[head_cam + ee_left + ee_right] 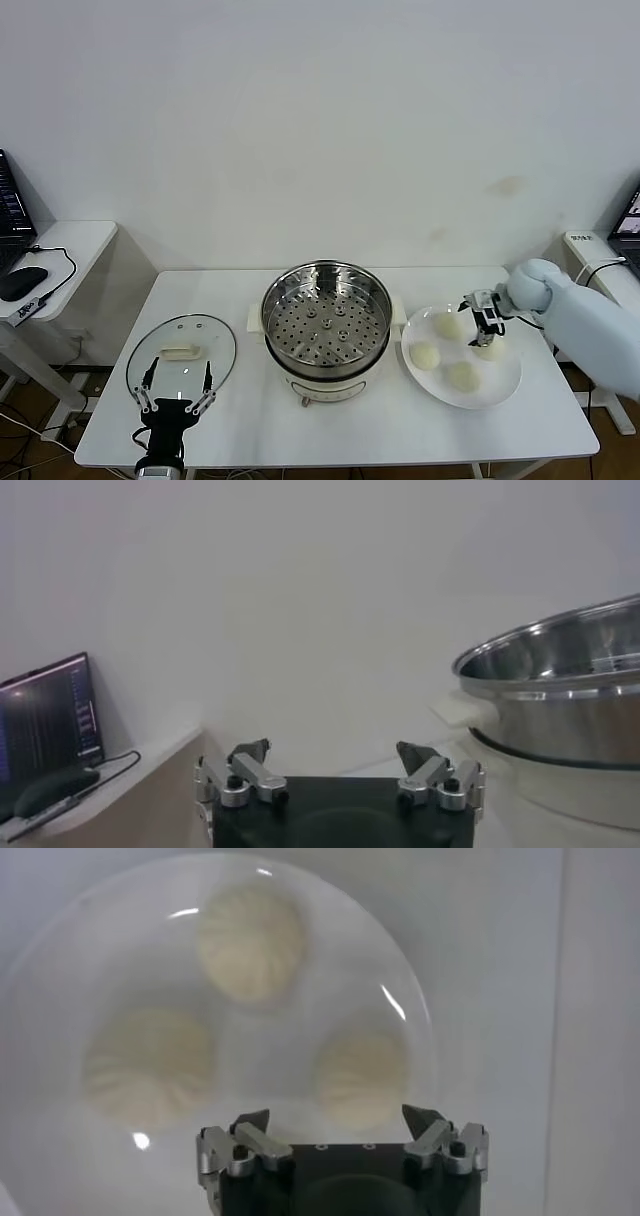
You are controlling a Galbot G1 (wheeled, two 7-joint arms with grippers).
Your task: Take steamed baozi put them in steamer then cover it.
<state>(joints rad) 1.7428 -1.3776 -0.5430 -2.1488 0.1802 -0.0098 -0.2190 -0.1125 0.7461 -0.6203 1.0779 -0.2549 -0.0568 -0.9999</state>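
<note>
Several cream-white baozi lie on a white plate [503, 388] at the table's right, among them one [447, 325] nearest the steamer. My right gripper [487, 327] hovers open over the plate's far side, partly hiding one baozi [492, 350]. In the right wrist view the gripper [336, 1118] has a baozi [362, 1080] just ahead of its open jaws, with two more [250, 943] [148, 1066] beyond. The steel steamer [325, 322] [560, 680] stands uncovered in the middle, its tray bare. The glass cover [181, 355] lies flat at the left. My left gripper [180, 390] [332, 750] waits open at its near edge.
The white table [350, 430] ends close in front of the cover and plate. A side table [60, 245] with a mouse, cable and laptop stands to the left. At the right, behind my arm, another small table [595, 250] carries a laptop.
</note>
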